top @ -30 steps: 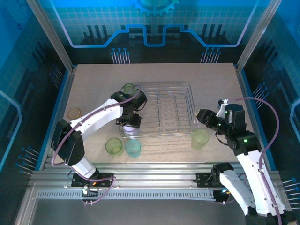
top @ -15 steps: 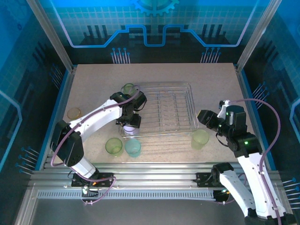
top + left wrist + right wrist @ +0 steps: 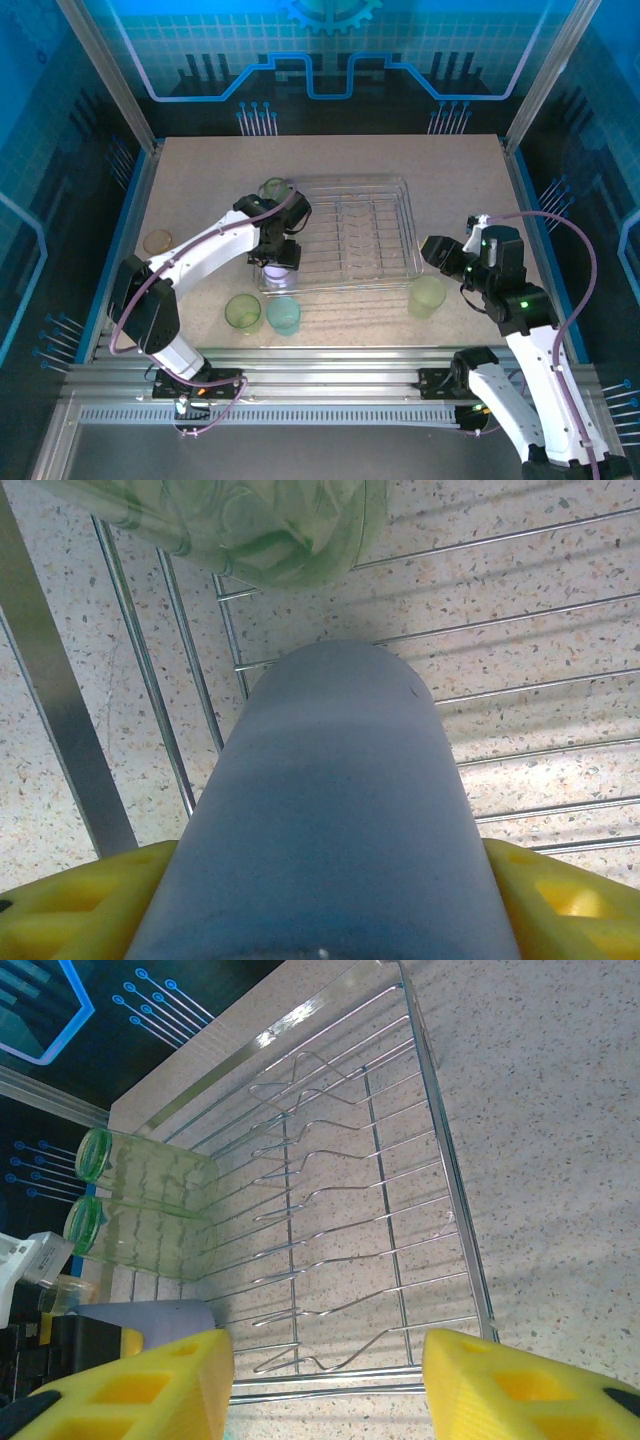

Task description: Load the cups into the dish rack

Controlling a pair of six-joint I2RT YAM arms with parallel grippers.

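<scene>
Looking down from above, I have my left gripper [image 3: 279, 262] clamped on a pale lavender-white plastic tumbler [image 3: 279, 279] at the near left corner of the rectangular silver wire dish rack [image 3: 404, 186]. A translucent yellow-green plastic tumbler [image 3: 274, 189] sits at the rack's far left corner. On the speckled table [image 3: 200, 180], a second yellow-green tumbler [image 3: 243, 312] and a teal plastic tumbler [image 3: 283, 315] stand just beside each other in front of the rack. A third yellow-green tumbler [image 3: 427, 297] stands off its near right corner, near my right gripper [image 3: 428, 249]. A pale tan tumbler [image 3: 157, 241] stands well to the left.

From my left wrist, the lavender tumbler sits between my yellow fingers [image 3: 70, 910], above the rack's rods.

From my right wrist, my fingers [image 3: 530, 1380] stand apart with nothing between them, facing the rack, where two yellow-green tumblers [image 3: 140, 1175] stand upright.
</scene>
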